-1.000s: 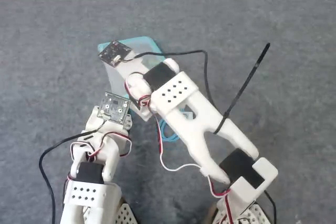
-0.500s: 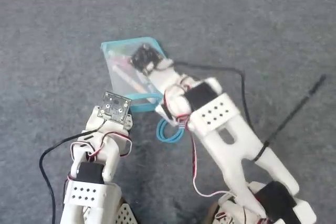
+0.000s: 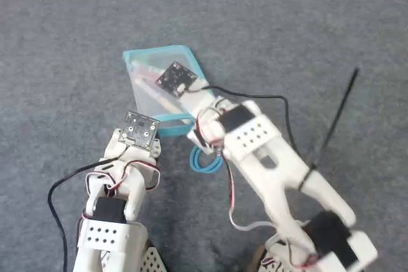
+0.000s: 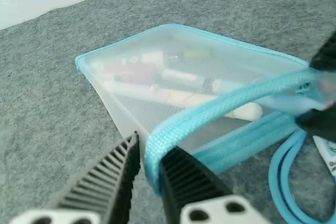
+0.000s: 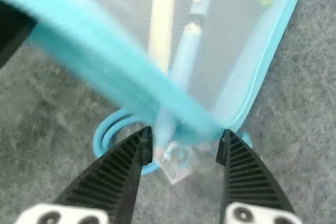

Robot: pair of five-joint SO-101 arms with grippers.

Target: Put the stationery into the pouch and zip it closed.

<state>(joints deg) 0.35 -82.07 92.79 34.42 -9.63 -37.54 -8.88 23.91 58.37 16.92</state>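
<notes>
Pouch (image 3: pixel 150 93) flat on grey mat (image 3: pixel 64 62), pens (image 4: pixel 184 98) inside | my left gripper (image 4: pixel 150 149) pinches the zip edge (image 4: pixel 220 106) at the pouch's near corner | my right gripper (image 5: pixel 185 134) stands spread astride that edge's far end (blue loop (image 5: pixel 101 137) lies just below).

Translucent blue-edged pouch (image 3: pixel 150 97), stationery (image 4: pixel 178 95) inside
</notes>
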